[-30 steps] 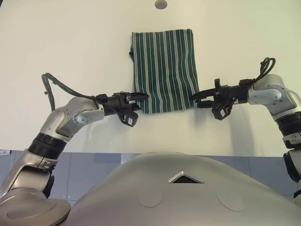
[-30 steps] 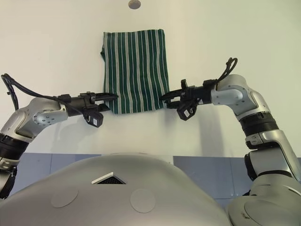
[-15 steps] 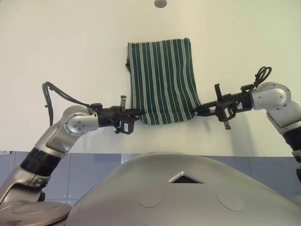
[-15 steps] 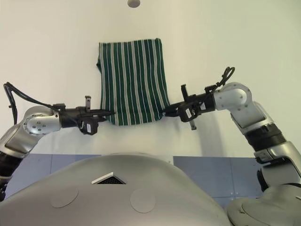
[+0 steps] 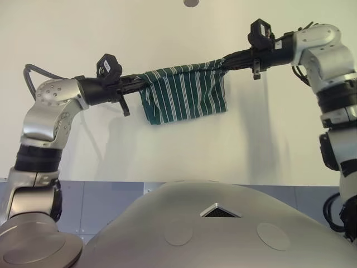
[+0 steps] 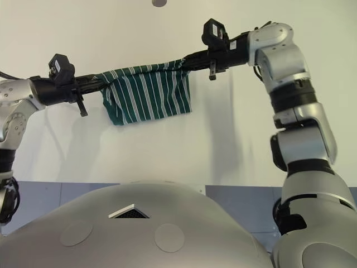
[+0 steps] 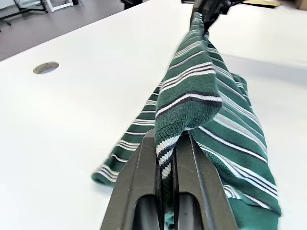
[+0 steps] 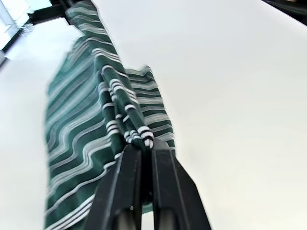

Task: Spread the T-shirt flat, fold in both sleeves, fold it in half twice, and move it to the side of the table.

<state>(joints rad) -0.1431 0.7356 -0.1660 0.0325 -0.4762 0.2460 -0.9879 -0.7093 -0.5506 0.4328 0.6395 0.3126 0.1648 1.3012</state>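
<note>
Downward head stereo; wrists near T-shirt (image 7: 201,96)

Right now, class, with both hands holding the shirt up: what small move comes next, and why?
Probably swing the pinched edge forward and lay it down, halving the shirt: left hand and right hand hold it taut, the rest hanging loose.

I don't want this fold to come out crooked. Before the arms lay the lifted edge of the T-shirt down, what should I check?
1. Grip of left tool on its T-shirt corner, shut: ok.
2. Grip of right tool on the opposite corner, shut: ok.
3. Held edge stretched straight between the tools, no sag: ok.
4. Both tools at equal height: cannot tell; the right one is further up the image in the head views, but that may just be reach.
5. Free hem lying on the table: ok, per the left wrist view.
6. Sleeves folded in: cannot tell, hidden in the hanging cloth.
</note>
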